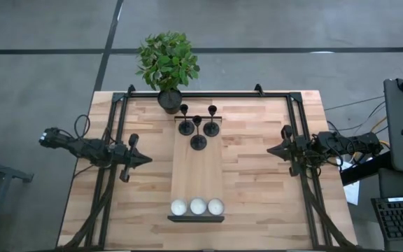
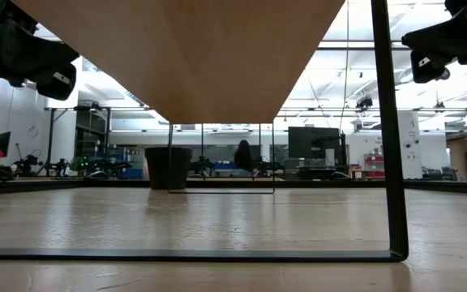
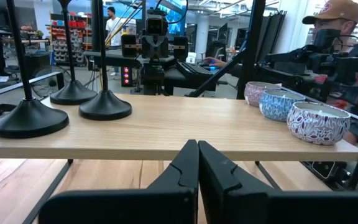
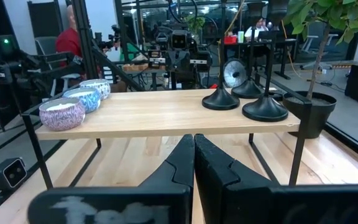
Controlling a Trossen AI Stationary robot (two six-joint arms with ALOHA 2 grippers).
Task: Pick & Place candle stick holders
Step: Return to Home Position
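Three matte-black candle stick holders (image 1: 198,128) stand upright on their disc bases at the far end of a raised wooden shelf (image 1: 198,171). They also show in the left wrist view (image 3: 61,102) and the right wrist view (image 4: 247,99). My left gripper (image 1: 147,159) is shut and empty, left of the shelf. My right gripper (image 1: 270,150) is shut and empty, right of the shelf. Both hang above the table, level with the shelf.
Three white tealight candles in patterned tins (image 1: 197,206) sit at the shelf's near end. A potted plant (image 1: 168,66) stands at the table's far edge behind the holders. Black frame rails (image 1: 114,133) run along the table's sides. People show in the room beyond (image 3: 328,31).
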